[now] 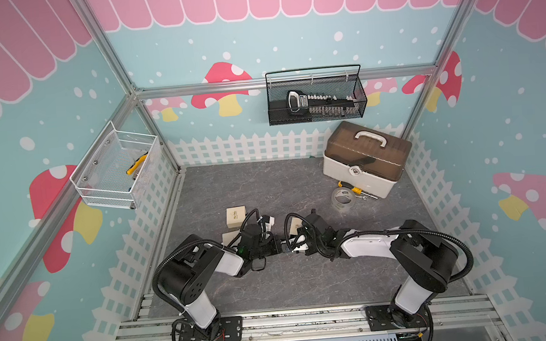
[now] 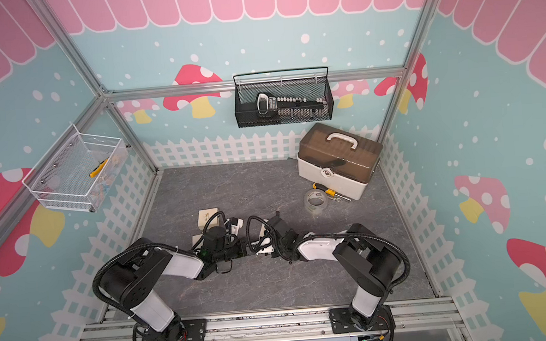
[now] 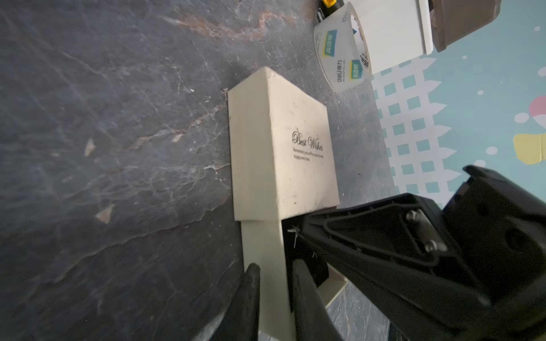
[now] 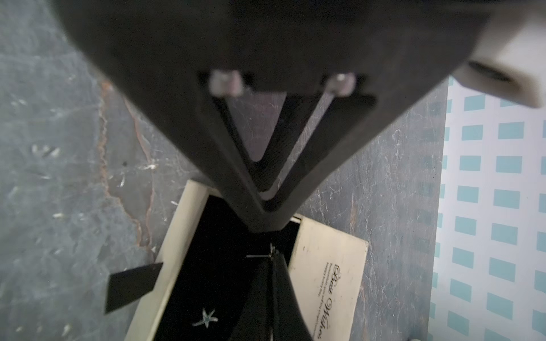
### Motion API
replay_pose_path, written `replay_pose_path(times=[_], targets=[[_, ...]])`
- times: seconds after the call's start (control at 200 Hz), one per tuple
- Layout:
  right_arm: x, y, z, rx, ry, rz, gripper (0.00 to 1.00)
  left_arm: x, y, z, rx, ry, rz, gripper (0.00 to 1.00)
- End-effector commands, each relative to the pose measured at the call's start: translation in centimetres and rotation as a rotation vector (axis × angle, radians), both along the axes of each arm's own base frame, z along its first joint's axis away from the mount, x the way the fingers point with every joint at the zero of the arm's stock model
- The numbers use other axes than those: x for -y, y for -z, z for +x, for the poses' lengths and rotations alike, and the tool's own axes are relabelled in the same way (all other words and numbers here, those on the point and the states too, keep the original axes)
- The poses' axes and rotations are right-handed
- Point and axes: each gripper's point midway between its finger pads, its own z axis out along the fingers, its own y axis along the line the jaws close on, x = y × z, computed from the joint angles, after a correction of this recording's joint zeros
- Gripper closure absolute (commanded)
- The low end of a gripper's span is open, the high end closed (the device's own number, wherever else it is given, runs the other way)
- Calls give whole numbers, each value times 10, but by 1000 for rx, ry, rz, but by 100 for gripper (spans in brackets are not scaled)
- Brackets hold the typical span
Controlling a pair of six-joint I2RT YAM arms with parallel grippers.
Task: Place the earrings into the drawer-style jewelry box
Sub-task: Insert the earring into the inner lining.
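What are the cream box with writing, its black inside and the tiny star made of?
Cream drawer-style jewelry box: probably cardboard, matte; flat printed faces, sharp folded edges.
Black drawer lining: looks like velvet or foam, dull and lightless; cannot tell which.
Tiny silvery star earring: likely metal, polished; it glints against the black.

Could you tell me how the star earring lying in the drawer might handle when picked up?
The star earring looks tiny and thin: probably very light, easily dropped. Lying flat on the black lining, it may be hard to pinch.
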Motion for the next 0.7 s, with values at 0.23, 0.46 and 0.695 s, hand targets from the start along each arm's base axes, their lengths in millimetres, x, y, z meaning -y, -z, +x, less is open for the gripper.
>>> replay_pose_path(times=[0.23, 0.46, 0.695], targets=[[1, 16, -14, -36, -57, -52, 100, 3, -1, 6, 14, 9, 3, 81], [1, 17, -18, -41, -73, -64, 100, 3, 0, 6, 13, 10, 4, 82], [2, 18, -22, -44, -96, -68, 100, 3, 1, 7, 12, 10, 5, 82]])
